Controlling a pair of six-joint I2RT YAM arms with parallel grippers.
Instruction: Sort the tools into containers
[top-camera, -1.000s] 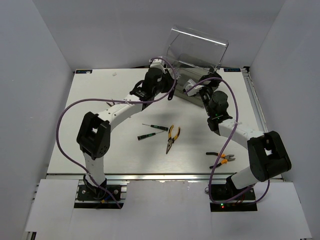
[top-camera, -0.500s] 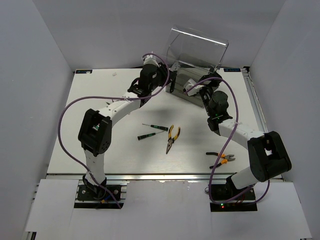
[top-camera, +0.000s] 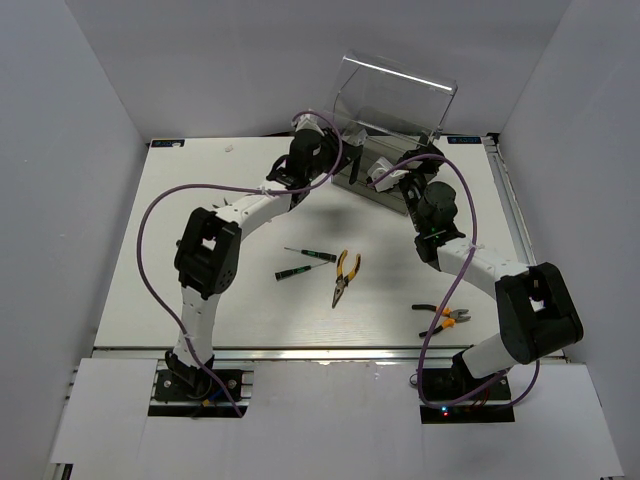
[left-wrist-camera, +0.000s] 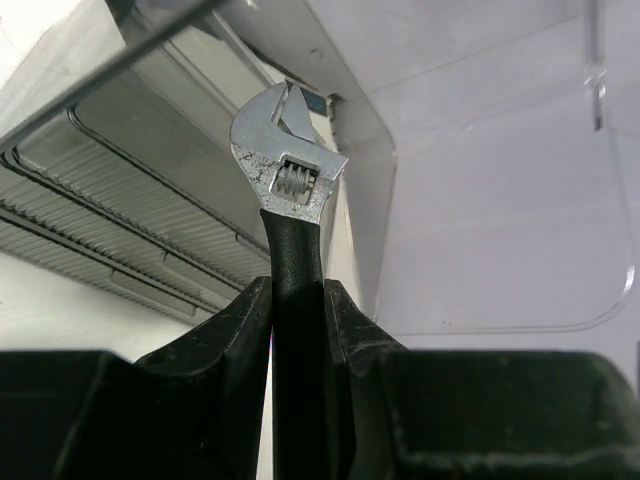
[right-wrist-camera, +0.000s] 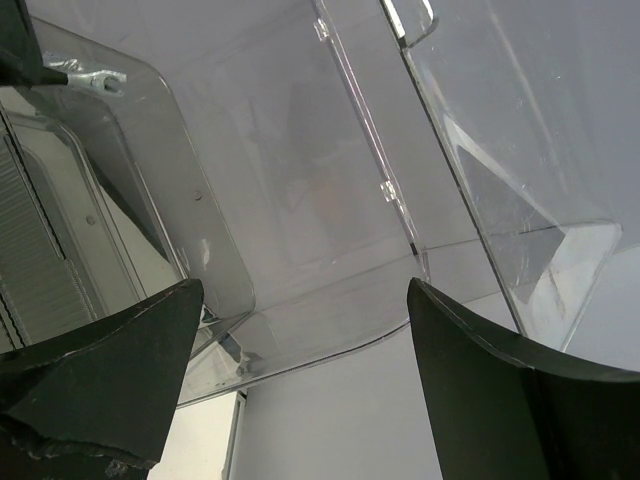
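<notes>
My left gripper (left-wrist-camera: 298, 300) is shut on the black handle of the silver-black adjustable wrench (left-wrist-camera: 287, 160). It holds the wrench head up against the ribbed, smoky-grey open drawer (left-wrist-camera: 120, 200) of the containers (top-camera: 400, 100). From above, the left gripper (top-camera: 338, 158) is at the drawer's left end (top-camera: 365, 160). My right gripper (top-camera: 385, 178) stands wide open beside it, and between its fingers (right-wrist-camera: 303, 290) only the transparent drawer wall (right-wrist-camera: 300, 200) shows. On the table lie two screwdrivers (top-camera: 305, 262), yellow-orange pliers (top-camera: 345, 275) and orange-black cutters (top-camera: 445, 315).
Purple cables (top-camera: 150, 215) loop off both arms over the table. Grey walls close in the white table (top-camera: 200, 200) on the left, right and back. The cabinet stands at the back edge, right of centre.
My left arm has stretched further back and carried the wrench toward the open drawer. The right arm and the tools on the table have not moved.
</notes>
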